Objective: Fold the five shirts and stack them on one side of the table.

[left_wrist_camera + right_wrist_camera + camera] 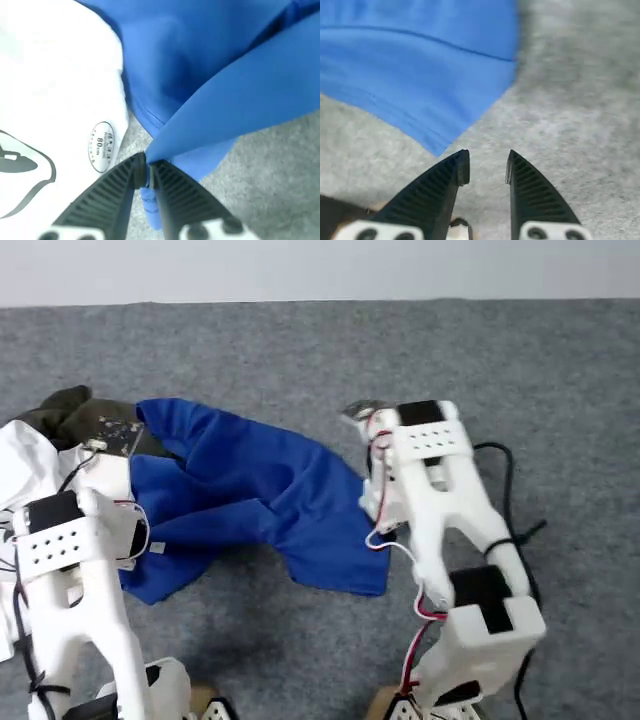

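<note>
Blue shirt: the blue shirt (pixel 250 490) lies rumpled and unfolded, left of the table's middle, with one end running up against the other clothes.
Left grip: the left gripper (pixel 145 172) is clamped hard on a pinch of blue hem. Fabric fans out from the closed jaws, just beside the white shirt (pixel 50 75).
Right tool: the right gripper (pixel 485 167) has its fingers apart and nothing between them. It hangs over bare table just beside the shirt's nearest corner, not touching it.
Step in hand: looks like spreading the shirt flat before any fold.
Doing it well: the right side needs its own pinch, low on that free corner and taking one layer only. Then both arms should pull apart evenly, so the cloth tightens without dragging the white shirt along. A lopsided pull would likely twist it.
Left arm pose: bent forward from the near edge, wrist pitched down over the shirt's left end.
Right arm pose: stretched forward, wrist tipped down at the shirt's right edge.
Neighbours: a dark garment (pixel 65 410) bunches behind the white one at the far left.
Table: grey felt-like table (pixel 300 350).
</note>
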`<action>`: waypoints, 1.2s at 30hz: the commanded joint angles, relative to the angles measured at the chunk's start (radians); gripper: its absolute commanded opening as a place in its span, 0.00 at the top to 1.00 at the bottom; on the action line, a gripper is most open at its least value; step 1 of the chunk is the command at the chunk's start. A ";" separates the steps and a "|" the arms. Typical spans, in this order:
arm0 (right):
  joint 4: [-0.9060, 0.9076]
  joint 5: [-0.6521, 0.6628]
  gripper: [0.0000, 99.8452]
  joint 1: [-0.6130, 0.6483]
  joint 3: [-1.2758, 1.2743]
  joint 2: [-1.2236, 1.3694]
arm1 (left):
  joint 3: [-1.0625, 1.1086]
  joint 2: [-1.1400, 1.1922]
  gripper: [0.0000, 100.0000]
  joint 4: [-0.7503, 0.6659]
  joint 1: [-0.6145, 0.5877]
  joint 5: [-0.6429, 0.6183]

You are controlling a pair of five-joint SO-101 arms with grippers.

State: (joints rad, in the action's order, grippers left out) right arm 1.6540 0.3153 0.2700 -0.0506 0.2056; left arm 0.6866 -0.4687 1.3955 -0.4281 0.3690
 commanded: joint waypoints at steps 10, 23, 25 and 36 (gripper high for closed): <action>-0.007 0.006 0.78 0.128 -0.057 0.010 | 0.084 -0.021 1.00 -0.141 -0.011 -0.021; -0.122 0.000 0.78 0.295 -0.213 0.012 | 0.120 -0.020 1.00 -0.196 -0.011 -0.015; -0.140 0.000 0.78 0.309 -0.235 0.021 | 0.120 -0.021 1.00 -0.196 -0.011 -0.015; -0.199 0.003 0.81 0.246 -0.160 0.303 | 0.122 -0.021 1.00 -0.196 -0.011 -0.015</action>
State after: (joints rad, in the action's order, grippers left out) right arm 1.4714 0.3138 0.5600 -0.2440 0.4143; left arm 0.8124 -0.4687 1.2160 -0.4312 0.3537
